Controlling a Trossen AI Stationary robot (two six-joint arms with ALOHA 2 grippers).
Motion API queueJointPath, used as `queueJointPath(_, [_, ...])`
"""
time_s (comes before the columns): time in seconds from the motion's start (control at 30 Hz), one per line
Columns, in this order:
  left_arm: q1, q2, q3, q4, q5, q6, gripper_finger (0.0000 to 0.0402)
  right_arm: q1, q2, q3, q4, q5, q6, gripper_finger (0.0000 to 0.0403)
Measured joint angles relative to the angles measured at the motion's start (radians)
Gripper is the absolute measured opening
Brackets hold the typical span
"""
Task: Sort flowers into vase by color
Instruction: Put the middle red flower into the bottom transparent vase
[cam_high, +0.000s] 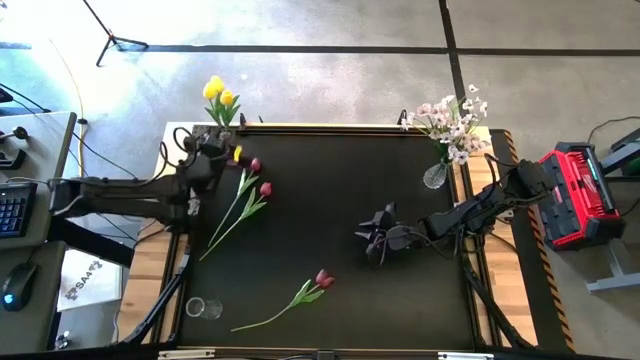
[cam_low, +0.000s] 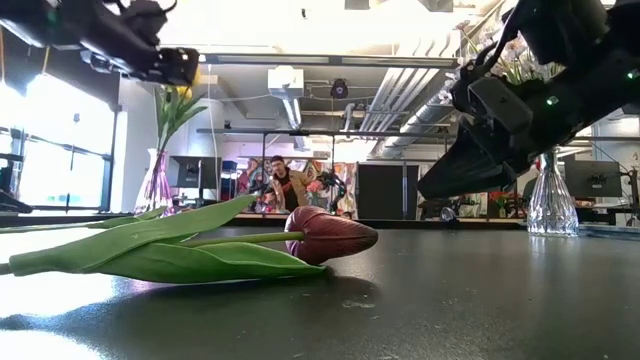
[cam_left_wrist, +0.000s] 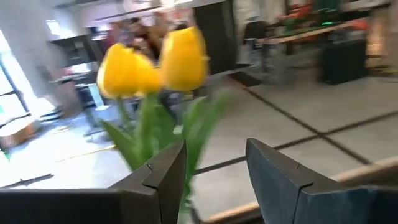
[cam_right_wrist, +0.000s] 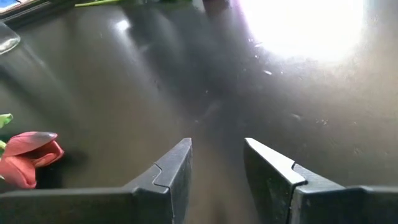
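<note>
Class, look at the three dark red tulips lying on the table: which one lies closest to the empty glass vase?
The lone red tulip near the front edge; the other two lie together beside the left arm, farther from the empty vase.

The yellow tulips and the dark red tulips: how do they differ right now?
The yellow tulips stand upright in a vase at the table's far left corner; the dark red tulips lie flat on the dark tabletop. The yellow ones are bunched together; the red ones are scattered, two near the left end effector and one alone toward the near edge. Both kinds have long green stems and leaves.
</note>
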Motion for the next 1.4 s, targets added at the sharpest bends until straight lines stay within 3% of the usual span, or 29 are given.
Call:
queueJointPath(0.33, [-0.313,-0.092,0.013,-0.311,0.032,-0.255,0.0156,0.000,0.000,0.000,-0.011,-0.016,0.017,0.0133])
queueJointPath(0.4, [-0.349,-0.076,0.013,-0.370,0.106,-0.324,0.0156,0.000,0.000,0.000,-0.010,-0.020,0.017,0.0133])
queueJointPath(0.53, [-0.402,-0.023,0.013,-0.432,0.401,-0.373,0.0156,0.000,0.000,0.000,-0.008,-0.026,0.031,0.0133])
queueJointPath(0.6, [-0.423,0.021,0.013,-0.453,0.488,-0.422,0.0156,0.000,0.000,0.000,-0.008,-0.027,0.032,0.0133])
queueJointPath(1.03, [-0.482,0.323,0.013,-0.540,0.626,-0.705,0.0156,0.013,0.000,0.000,-0.007,-0.066,0.087,0.0133])
queueJointPath(1.23, [-0.482,0.394,0.013,-0.539,0.700,-0.776,0.0156,0.021,0.000,0.000,-0.007,-0.065,0.100,0.0133])
queueJointPath(1.4, [-0.477,0.401,0.014,-0.537,0.711,-0.828,0.0156,0.019,0.000,0.000,-0.007,-0.061,0.010,0.0133])
